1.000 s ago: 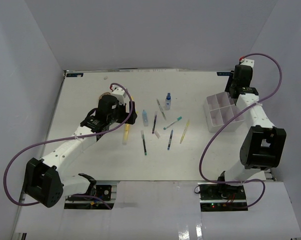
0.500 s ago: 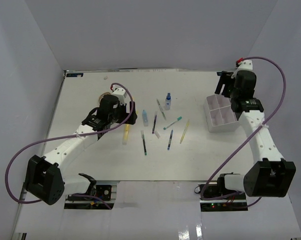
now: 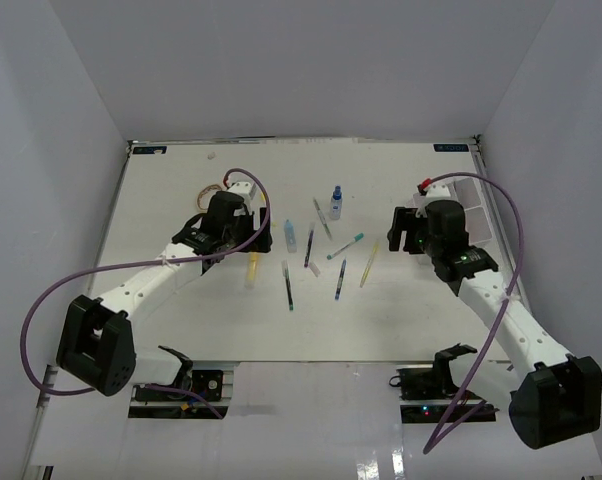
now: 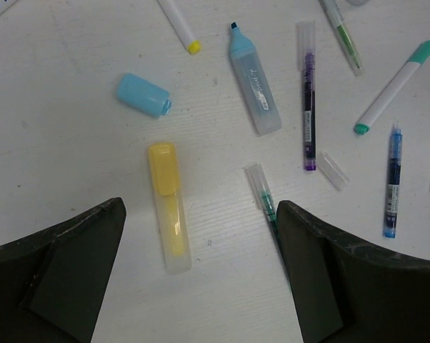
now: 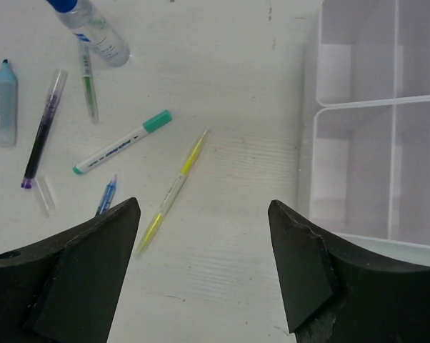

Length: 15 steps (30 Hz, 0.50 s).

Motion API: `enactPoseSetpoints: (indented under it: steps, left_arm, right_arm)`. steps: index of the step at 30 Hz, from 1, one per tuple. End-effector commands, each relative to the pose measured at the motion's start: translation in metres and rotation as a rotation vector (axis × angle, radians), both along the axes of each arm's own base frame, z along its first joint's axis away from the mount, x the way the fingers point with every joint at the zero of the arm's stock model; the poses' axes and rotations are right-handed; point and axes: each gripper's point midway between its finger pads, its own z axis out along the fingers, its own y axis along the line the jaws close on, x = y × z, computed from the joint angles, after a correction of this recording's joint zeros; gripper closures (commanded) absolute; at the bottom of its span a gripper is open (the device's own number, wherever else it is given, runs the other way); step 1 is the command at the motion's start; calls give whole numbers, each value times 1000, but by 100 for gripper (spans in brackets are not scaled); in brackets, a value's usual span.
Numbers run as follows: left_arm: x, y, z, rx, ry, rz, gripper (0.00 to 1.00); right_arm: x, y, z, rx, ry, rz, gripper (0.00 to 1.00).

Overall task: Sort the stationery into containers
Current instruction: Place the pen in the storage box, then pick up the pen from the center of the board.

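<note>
The stationery lies loose mid-table: a yellow highlighter (image 4: 168, 218), a light-blue cap (image 4: 143, 95), a light-blue highlighter (image 4: 253, 89), a purple pen (image 4: 308, 93), a green pen (image 4: 261, 196), a blue pen (image 5: 106, 194), a teal-capped marker (image 5: 122, 143), a thin yellow pen (image 5: 173, 189) and a small blue-capped bottle (image 5: 93, 28). My left gripper (image 4: 201, 236) hovers open just above the yellow highlighter (image 3: 252, 265). Open and empty, my right gripper (image 5: 204, 214) hangs over bare table between the yellow pen and the white compartment container (image 5: 358, 121).
A tan rubber-band loop (image 3: 213, 190) lies behind the left arm. The container (image 3: 476, 205) sits at the table's right edge, partly hidden by the right arm. A clear pen cap (image 4: 334, 170) lies beside the purple pen. Grey walls enclose the table.
My right arm swung from above the container leftward and down toward the pens, and its jaws opened wider. The left arm barely shifted.
</note>
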Motion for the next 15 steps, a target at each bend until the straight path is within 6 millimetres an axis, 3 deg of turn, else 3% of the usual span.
enactPoseSetpoints:
  steps: [1,7,15]
  left_arm:
    - [8,1,17,-5,-33,34,2]
    - [8,1,13,2,-24,29,2]
    - [9,9,13,42,-29,54,2]
  right_arm:
    - [-11,19,-18,30,46,13,21]
    - [-13,36,-54,34,150,-28,25]
    - [17,35,-71,28,228,-229,33]
